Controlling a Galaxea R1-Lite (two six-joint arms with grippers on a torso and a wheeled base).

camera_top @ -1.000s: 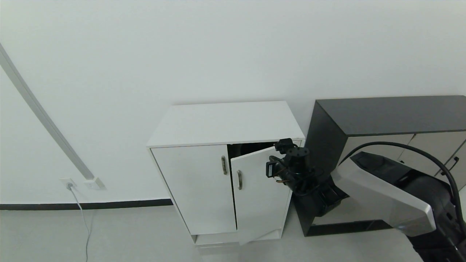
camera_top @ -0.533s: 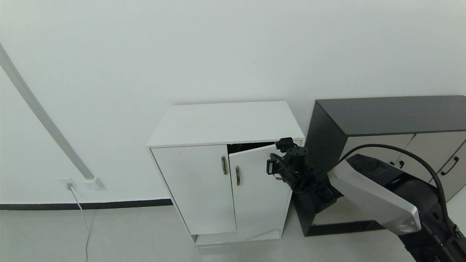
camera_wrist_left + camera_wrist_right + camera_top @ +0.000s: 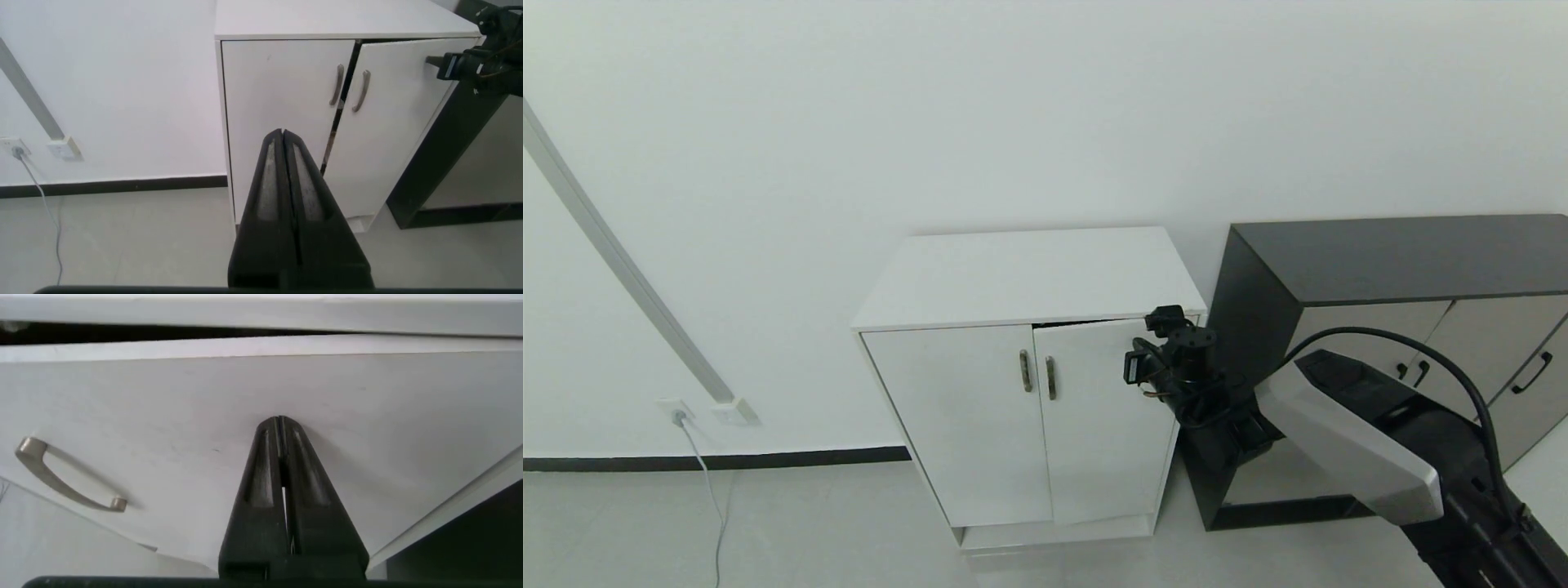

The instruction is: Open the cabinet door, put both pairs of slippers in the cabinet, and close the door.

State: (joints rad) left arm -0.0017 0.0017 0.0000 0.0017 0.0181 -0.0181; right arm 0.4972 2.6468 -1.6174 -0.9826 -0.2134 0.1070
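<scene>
Right wrist view shows the right pincer [image 3: 282, 423] clenched, its two fingers pressed together with nothing between them and their tips set against the flat white face of the cabinet's right door [image 3: 384, 400]. The door's curved metal handle [image 3: 69, 478] sits at the lower left of that frame, and a thin dark gap [image 3: 163, 331] runs along the top between the door and the cabinet's top board.

Head view places the white cabinet [image 3: 1029, 273] at the centre of the frame, standing on the grey floor [image 3: 833, 531] against a white wall. Its left door [image 3: 956, 416] is shut flush. The right door is almost shut, with only a narrow dark sliver at its upper edge, and the right pincer meets it near its upper right corner. A dark cabinet [image 3: 1388, 257] stands just beside the white one, at the right of the frame. At the lower left, a wall socket [image 3: 676, 411] has a cable [image 3: 712, 498] hanging to the floor, and a pale trunking strip [image 3: 613, 253] slants up the wall above it.

Left wrist view has the left pincer [image 3: 282, 135] clenched on nothing at the lower centre, well apart from the cabinet.
</scene>
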